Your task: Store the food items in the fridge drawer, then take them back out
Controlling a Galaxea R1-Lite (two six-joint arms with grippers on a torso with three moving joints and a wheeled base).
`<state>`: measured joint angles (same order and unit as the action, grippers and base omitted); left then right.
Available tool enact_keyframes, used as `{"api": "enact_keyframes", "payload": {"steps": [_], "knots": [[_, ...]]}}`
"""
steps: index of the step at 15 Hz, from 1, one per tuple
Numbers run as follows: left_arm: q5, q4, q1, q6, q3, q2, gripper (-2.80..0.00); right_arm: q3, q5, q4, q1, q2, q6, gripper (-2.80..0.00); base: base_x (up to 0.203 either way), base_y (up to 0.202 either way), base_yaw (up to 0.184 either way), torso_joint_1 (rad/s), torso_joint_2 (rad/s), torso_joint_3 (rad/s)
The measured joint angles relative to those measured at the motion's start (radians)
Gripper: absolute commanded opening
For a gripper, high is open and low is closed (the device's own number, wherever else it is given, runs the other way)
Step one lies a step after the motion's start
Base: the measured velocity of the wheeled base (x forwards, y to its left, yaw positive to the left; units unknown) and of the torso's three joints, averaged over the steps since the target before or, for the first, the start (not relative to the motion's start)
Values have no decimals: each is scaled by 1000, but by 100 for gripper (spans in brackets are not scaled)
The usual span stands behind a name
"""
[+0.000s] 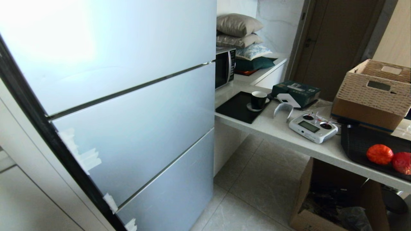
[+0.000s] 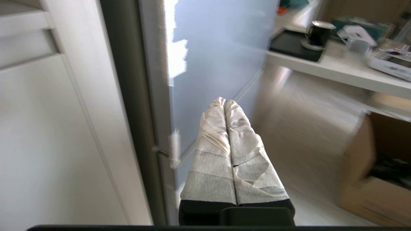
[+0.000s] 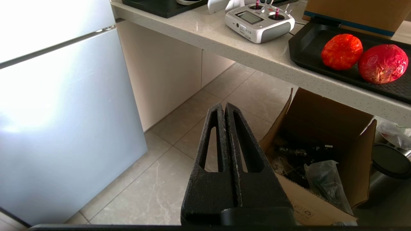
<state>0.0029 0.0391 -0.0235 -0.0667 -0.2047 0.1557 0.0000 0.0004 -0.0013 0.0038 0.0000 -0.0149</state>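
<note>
Fridge [image 1: 128, 128]: frosted grey-blue panels were seen shut, filling left of head view; no drawer was visible, so fridge drawer's place couldn't be told.
Food items: orange-red fruit [image 1: 380, 154] & deeper red fruit [image 1: 402, 162] were found side by side, touching or nearly so, on a black tray [image 1: 359, 144] at far right of the tabletop [image 1: 282, 128].
Left hand [image 2: 224, 102]: tape-wrapped fingers were pressed together, nothing held; it was pointed at the fridge front near its left edge, clear of it.
Right hand [image 3: 222, 106]: black fingers were closed tight, nothing gripped; it was held over the tiled floor [image 3: 154, 179], beside an open cardboard box [image 3: 321, 154] under the tabletop, well apart from the fruits.
Other tabletop items: white RC transmitter [image 1: 313, 127] just left of the tray; black cup [image 1: 258, 100] on a saucer on a 2nd black tray [image 1: 234, 107]; woven basket [image 1: 375, 86] on a cardboard box at the back; microwave [image 1: 224, 66] next to fridge.
</note>
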Motion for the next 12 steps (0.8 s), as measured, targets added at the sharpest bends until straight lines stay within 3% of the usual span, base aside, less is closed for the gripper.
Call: {"api": "enact_keyframes", "payload": {"steps": [4, 8, 10, 12], "knots": [[79, 109, -29, -46, -71, 338, -280, 0, -2, 0, 0, 0, 14, -280, 0, 0, 0, 0, 0, 0], [126, 412, -30, -61, -105, 711, -280, 0, -2, 0, 0, 0, 12, -280, 0, 0, 0, 0, 0, 0], [136, 576, 15, -64, -118, 843, -280, 0, -2, 0, 0, 0, 11, -280, 0, 0, 0, 0, 0, 0], [139, 635, 77, -56, -130, 910, -280, 0, -2, 0, 0, 0, 7, -280, 0, 0, 0, 0, 0, 0]]}}
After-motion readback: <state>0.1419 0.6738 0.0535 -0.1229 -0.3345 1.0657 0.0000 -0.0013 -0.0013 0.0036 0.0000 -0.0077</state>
